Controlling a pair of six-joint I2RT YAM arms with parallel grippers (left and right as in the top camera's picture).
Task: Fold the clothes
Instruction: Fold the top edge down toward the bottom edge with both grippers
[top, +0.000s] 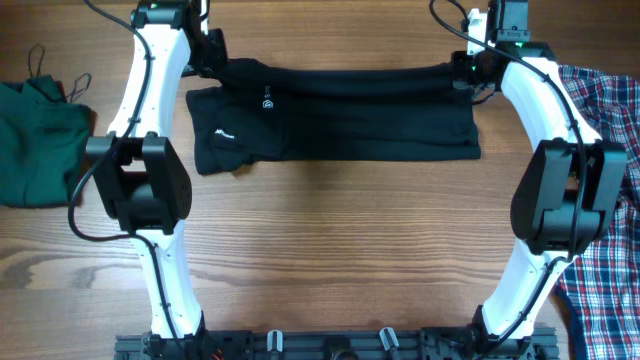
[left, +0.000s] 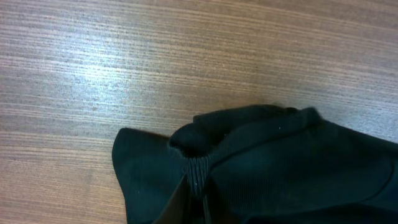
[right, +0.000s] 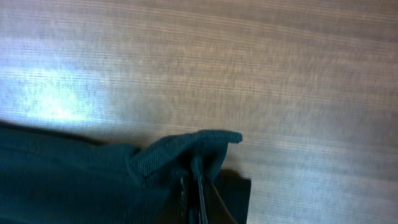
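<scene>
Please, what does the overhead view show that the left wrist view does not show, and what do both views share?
Only the overhead view: the whole pair of black trousers stretched across the table between the left arm and the right arm, its white logo, a green top on the left, and a plaid shirt on the right. Only the left wrist view: a close look at the bunched corner and its ribbed seam. Both: black fabric lying on the wood-grain table.

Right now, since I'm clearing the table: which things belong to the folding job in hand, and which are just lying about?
In hand: black trousers, pinched by the left end effector and right end effector.
Lying about: dark green top, left; plaid shirt, right. Both are untouched clothes.
</scene>
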